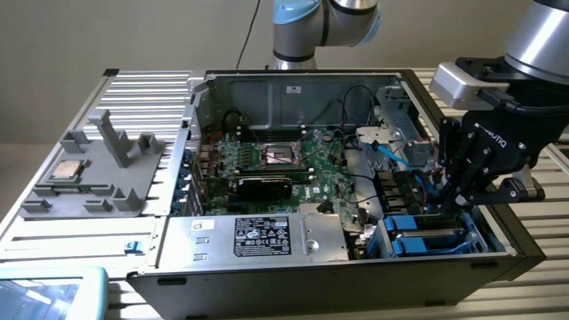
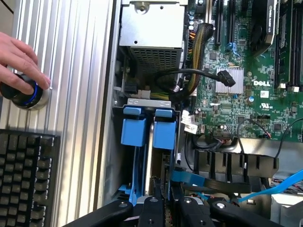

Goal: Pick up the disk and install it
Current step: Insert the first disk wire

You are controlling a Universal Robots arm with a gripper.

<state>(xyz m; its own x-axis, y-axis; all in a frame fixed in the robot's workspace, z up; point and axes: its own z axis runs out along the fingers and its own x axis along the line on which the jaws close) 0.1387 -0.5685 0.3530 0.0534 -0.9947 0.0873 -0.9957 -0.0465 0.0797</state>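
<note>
A: Any brand readable?
B: "DELL" in white on the board (image 2: 246, 113), just beside its silver heatsink (image 2: 230, 79); "ROBOTIQ" in white on the black gripper (image 1: 455, 200), to the exterior view's right of the board.
A: And the black label (image 1: 262, 235)?
B: It lies on the grey box (image 1: 200, 243), on the camera's side of the board; small marks, no line readable; the white sticker (image 1: 292, 87) beyond the board likewise.

The open computer case (image 1: 266, 280) is seen whole from above, at a slant and from some way off, in the exterior view, while the wrist view is taken close, straight down along the gripper (image 2: 164, 210), and the circuit board (image 2: 227, 109) and the blue-railed disk (image 2: 134, 133) are shared by both.
</note>
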